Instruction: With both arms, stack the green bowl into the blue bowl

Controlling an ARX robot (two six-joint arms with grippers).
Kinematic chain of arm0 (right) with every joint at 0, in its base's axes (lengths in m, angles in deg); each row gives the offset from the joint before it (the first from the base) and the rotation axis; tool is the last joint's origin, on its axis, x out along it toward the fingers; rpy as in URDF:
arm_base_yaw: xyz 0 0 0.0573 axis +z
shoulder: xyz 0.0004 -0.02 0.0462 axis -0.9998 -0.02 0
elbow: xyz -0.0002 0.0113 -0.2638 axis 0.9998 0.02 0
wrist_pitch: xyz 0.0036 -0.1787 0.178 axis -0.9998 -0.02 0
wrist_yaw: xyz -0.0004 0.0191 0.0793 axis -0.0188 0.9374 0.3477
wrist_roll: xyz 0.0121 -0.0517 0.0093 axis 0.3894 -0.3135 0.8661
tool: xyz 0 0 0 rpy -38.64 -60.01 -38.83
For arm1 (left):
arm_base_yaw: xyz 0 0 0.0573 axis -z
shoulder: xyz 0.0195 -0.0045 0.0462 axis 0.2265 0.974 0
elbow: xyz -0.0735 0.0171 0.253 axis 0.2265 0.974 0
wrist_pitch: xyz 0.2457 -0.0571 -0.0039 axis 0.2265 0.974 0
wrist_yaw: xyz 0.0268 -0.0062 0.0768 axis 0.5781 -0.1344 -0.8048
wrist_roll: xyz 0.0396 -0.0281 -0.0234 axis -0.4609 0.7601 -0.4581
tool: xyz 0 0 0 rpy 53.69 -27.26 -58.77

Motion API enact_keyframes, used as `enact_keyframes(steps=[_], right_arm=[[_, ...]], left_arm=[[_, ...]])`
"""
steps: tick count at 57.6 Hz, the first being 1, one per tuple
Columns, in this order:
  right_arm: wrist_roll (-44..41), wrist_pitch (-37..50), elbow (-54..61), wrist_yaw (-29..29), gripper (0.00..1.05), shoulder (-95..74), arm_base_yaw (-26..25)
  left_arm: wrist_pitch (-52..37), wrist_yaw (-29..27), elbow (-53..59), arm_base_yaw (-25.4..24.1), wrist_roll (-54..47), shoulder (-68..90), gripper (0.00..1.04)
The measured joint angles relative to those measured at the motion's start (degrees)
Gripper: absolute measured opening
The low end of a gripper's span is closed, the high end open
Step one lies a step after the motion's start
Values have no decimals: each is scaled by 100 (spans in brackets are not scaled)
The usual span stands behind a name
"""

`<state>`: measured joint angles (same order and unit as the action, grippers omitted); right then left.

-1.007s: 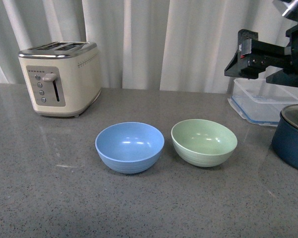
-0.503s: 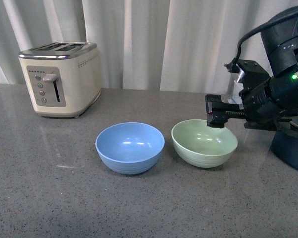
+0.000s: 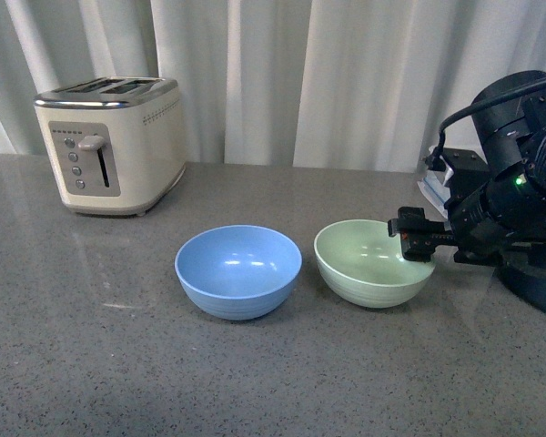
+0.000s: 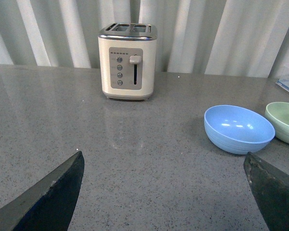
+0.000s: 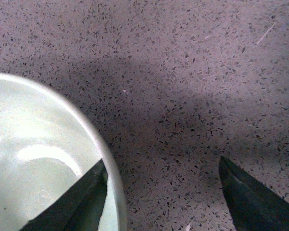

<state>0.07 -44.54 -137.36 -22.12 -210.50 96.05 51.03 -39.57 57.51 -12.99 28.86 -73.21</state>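
The green bowl [image 3: 374, 262] sits upright on the bench [image 3: 91, 364], to the right of the blue bowl [image 3: 237, 270] — near it, not touching. The right gripper [image 3: 412, 237] is at the green bowl's right rim. In the right wrist view its jaws are open and straddle that rim, one finger [image 5: 79, 202] inside the bowl and the other outside over the bench, not closed on it. The left gripper [image 4: 164, 192] hangs wide open and empty over bare bench, well apart from both bowls. A toaster [image 3: 109, 144] stands further back — left of the blue bowl.
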Motion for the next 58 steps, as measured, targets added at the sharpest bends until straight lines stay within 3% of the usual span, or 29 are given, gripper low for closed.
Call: enact_keyframes(steps=[10,17,24,43,50,58], right_arm=[[2,7,-2,-33,38,-61,-2],[22,52,-2,-81,13,-61,-7],[42,186,-4,-39,1,96,4],[-76,573,560,37,1,1040,160],[-79,721,654,232,1,1515,398],[-94,977,732,374,1,1746,1049]], left_arm=[[0,0,0,0,0,0,98],[0,0,0,2,0,0,98],[0,0,0,0,0,0,98],[0,2,0,0,0,0,98],[0,0,0,0,0,0,98],[0,2,0,0,0,0,98]])
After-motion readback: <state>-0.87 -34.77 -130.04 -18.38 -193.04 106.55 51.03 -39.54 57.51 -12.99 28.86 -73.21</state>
